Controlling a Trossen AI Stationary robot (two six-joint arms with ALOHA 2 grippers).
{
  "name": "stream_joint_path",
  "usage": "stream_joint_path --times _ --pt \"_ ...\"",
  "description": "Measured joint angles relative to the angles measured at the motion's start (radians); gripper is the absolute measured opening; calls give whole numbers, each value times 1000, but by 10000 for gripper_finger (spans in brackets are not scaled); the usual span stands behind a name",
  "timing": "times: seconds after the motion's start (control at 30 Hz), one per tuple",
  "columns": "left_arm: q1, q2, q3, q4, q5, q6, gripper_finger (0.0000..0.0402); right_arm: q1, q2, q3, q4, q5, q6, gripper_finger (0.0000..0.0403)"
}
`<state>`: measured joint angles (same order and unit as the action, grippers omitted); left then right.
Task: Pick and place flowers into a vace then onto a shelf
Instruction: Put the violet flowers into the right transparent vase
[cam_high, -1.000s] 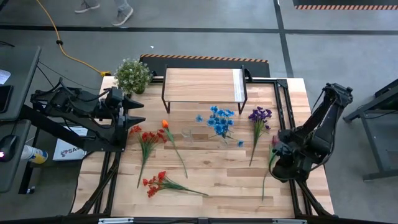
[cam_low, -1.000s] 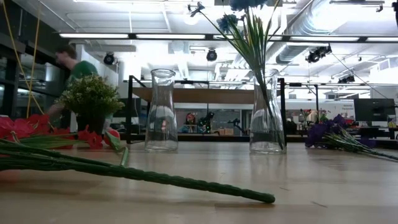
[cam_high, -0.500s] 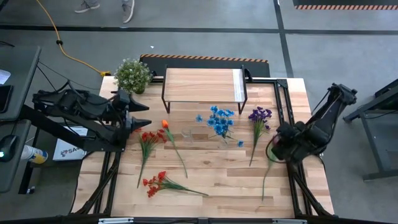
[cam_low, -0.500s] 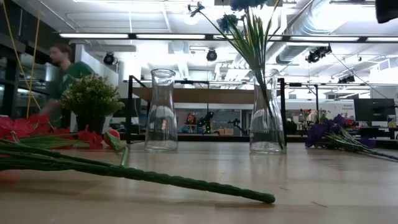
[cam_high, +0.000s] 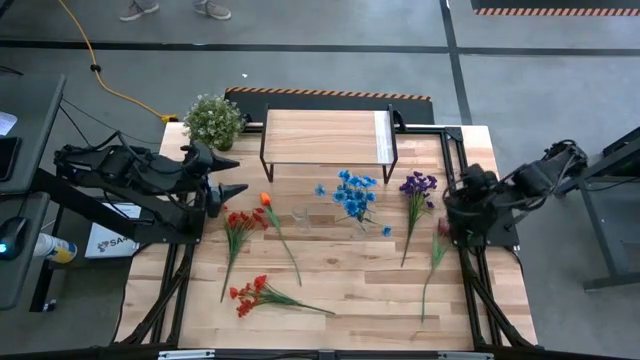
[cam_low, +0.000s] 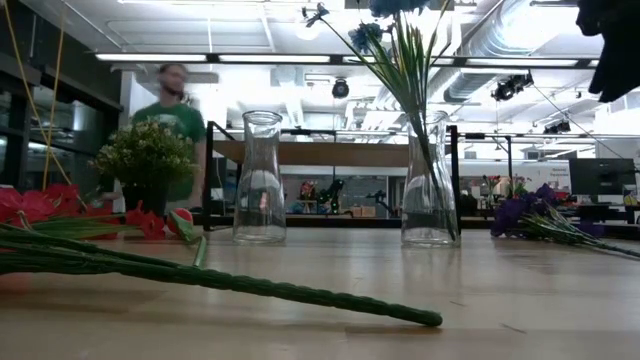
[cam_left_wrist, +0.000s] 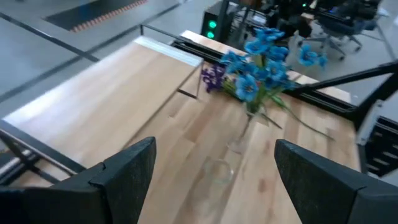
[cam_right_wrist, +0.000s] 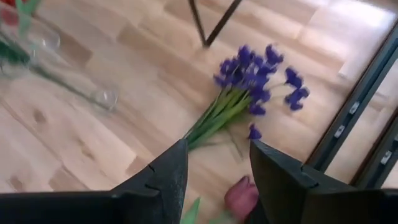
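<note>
Loose artificial flowers lie scattered across the plank tabletop (cam_high: 330, 275): a purple bunch (cam_high: 417, 186) near the right edge, red sprays (cam_high: 238, 222) to the left, another red spray (cam_high: 252, 293) nearer the front, an orange tulip (cam_high: 265, 199) on a thin stalk, and a pink tulip (cam_high: 441, 228) beside the right arm. The blue blooms (cam_high: 352, 192) stand in a clear glass vase (cam_low: 430, 180), their green stalks fanning upward; a second, empty glass vase (cam_low: 260, 178) stands just beside it, narrow at the neck and wide at the base. Behind them sits the shelf (cam_high: 325, 137), a smooth light-wood board on thin black metal legs, with a pale strip at its right end and nothing on it.

The left gripper (cam_high: 232, 179) hovers over the table's left edge near the red sprays, jaws spread wide and empty, as its wrist view confirms with both dark fingers (cam_left_wrist: 130, 168) far apart. The right gripper (cam_right_wrist: 214, 171) hangs above the purple bunch and pink tulip, jaws partly apart; it grips nothing.

Only the low view shows the ribbed green stalk (cam_low: 250, 285) in the foreground, the bushy potted plant (cam_low: 147, 160) side-on, and a person (cam_low: 178, 110) in a green shirt beyond the table. The overhead view shows just that person's shoes.
</note>
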<state>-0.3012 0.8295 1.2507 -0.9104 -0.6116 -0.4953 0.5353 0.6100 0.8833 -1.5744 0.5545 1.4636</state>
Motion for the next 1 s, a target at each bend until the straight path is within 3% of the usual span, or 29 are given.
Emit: stream_joint_path --times 0.43,1.0 --pt "0 0 0 -8 -28 4 360 -125 -212 0 50 118 -129 170" --pt "0 0 0 -7 -29 4 360 -133 -220 0 402 199 -555 185"
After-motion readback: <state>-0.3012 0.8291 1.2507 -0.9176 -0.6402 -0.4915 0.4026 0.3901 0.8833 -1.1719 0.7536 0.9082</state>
